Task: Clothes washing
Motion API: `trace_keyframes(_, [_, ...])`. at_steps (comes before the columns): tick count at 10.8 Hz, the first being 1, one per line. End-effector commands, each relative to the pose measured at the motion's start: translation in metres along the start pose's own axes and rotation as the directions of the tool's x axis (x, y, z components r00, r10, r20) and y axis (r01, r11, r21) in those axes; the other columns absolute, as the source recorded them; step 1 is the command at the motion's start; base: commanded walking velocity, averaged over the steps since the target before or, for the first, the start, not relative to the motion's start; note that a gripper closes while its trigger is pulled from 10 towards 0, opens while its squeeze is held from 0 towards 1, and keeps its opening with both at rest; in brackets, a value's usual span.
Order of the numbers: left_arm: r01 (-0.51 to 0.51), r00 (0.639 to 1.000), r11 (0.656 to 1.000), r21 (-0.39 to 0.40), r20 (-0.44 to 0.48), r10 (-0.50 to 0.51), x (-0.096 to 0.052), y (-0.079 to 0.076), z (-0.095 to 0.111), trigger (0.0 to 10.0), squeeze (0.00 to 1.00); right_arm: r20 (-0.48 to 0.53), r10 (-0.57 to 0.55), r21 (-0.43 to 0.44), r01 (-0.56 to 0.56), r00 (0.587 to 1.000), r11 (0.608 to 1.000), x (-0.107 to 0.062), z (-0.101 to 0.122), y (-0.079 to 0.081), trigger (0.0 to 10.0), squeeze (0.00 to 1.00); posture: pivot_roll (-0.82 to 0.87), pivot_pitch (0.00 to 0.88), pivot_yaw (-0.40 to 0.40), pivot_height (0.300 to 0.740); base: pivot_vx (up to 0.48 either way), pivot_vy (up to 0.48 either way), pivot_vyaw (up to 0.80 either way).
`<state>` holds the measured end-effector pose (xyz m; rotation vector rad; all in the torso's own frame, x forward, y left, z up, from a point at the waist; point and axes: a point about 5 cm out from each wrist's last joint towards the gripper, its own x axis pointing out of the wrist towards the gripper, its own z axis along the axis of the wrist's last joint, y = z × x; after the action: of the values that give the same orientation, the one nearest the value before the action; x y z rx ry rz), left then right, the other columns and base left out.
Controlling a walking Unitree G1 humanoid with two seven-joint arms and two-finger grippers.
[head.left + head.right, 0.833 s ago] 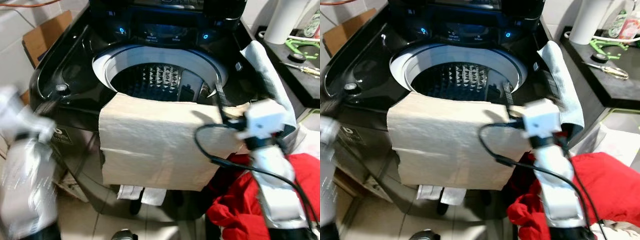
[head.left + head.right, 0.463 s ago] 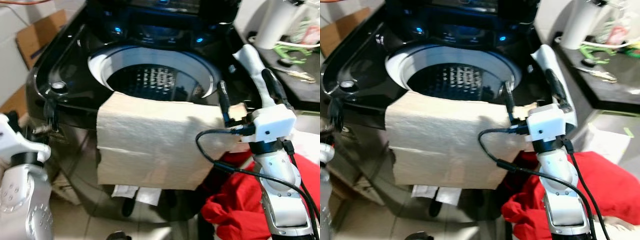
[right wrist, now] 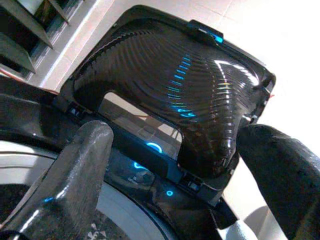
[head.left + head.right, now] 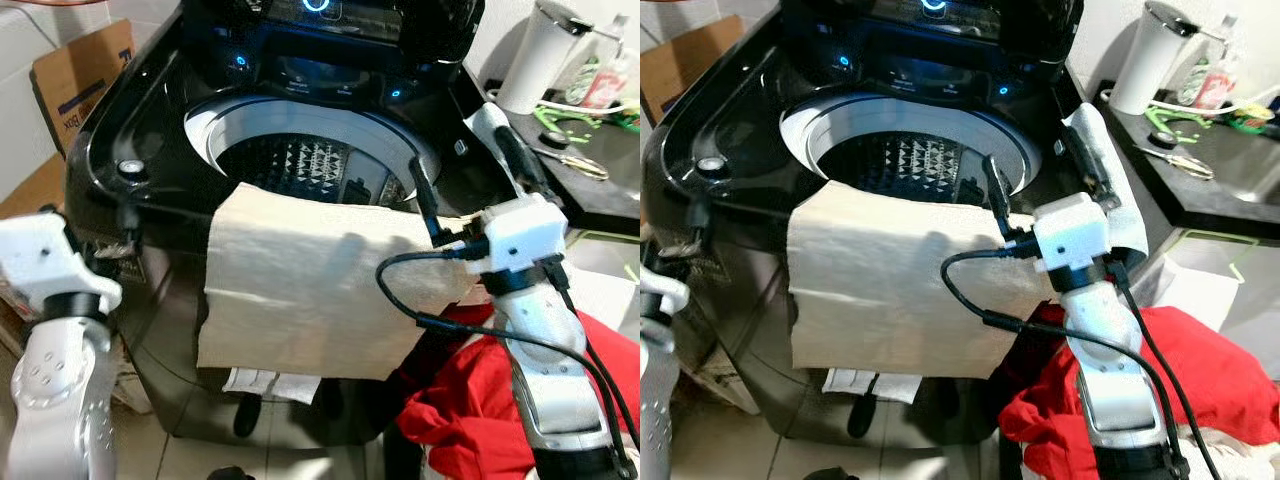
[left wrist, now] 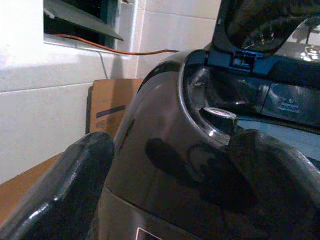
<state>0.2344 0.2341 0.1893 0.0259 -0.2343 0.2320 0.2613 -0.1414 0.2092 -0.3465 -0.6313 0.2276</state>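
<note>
Right gripper (image 4: 470, 175) spread wide, empty, over one washer (image 4: 150, 130); one beige cloth (image 4: 310, 280) drapes its front; left gripper (image 5: 170, 195) open beside it.

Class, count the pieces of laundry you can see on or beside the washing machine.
4: a beige towel draped over the washer's front rim, a pale cloth along its right edge, a red garment heaped at its lower right, and a cream-white cloth under the red one. More may be hidden.

White tiled wall (image 5: 60, 105) behind, cardboard box (image 4: 80, 75) leaning against it. Pale tiled floor (image 4: 730, 445) below. Dark bench (image 4: 1230, 185) alongside, holding scissors (image 4: 1180, 162).
</note>
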Motion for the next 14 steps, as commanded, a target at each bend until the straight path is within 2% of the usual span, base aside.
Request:
trace_keyframes(1, [0.063, 0.997, 0.998, -0.022, -0.038, -0.063, 0.002, -0.014, -0.007, 10.0, 0.0, -0.002, 0.001, -0.001, -0.001, 1.0, 1.0, 0.001, -0.002, -0.003, 10.0, 0.0, 0.11, 0.0, -0.12, 0.74, 0.0, 0.0, 0.0])
trace_keyframes(3, [0.076, 0.997, 0.996, -0.039, -0.028, -0.078, 0.005, -0.02, -0.007, 10.0, 0.0, -0.01, 0.002, 0.001, -0.002, 1.0, 1.0, 0.0, -0.004, -0.003, 10.0, 0.0, 0.11, 0.0, -0.117, 0.74, 0.0, 0.0, 0.0])
trace_keyframes(5, [0.119, 0.992, 0.991, -0.058, -0.045, -0.121, 0.002, -0.031, -0.011, 10.0, 0.0, -0.059, -0.019, 0.037, 0.021, 0.998, 0.999, -0.005, -0.011, -0.003, 10.0, 0.0, 0.1, 0.0, -0.104, 0.74, 0.0, 0.0, 0.0])
trace_keyframes(8, [0.121, 0.991, 0.99, -0.069, -0.049, -0.124, 0.009, -0.032, -0.01, 10.0, 0.0, -0.117, -0.017, 0.129, 0.032, 0.993, 0.991, -0.006, -0.02, 0.002, 10.0, 0.0, 0.1, 0.0, -0.096, 0.74, -0.334, 0.0, 0.0])
trace_keyframes(12, [0.143, 0.988, 0.988, -0.066, -0.043, -0.146, 0.011, -0.036, -0.008, 10.0, 0.0, -0.163, 0.038, 0.158, -0.012, 0.986, 0.987, -0.008, -0.028, 0.011, 10.0, 0.0, 0.1, 0.0, -0.09, 0.74, 0.0, 0.0, 0.0])
trace_keyframes(14, [0.161, 0.985, 0.986, -0.048, -0.049, -0.163, 0.012, -0.038, -0.01, 10.0, 0.0, -0.219, 0.067, 0.198, -0.023, 0.973, 0.98, -0.013, -0.038, 0.015, 10.0, 0.0, 0.1, 0.0, -0.087, 0.74, 0.0, 0.0, 0.0])
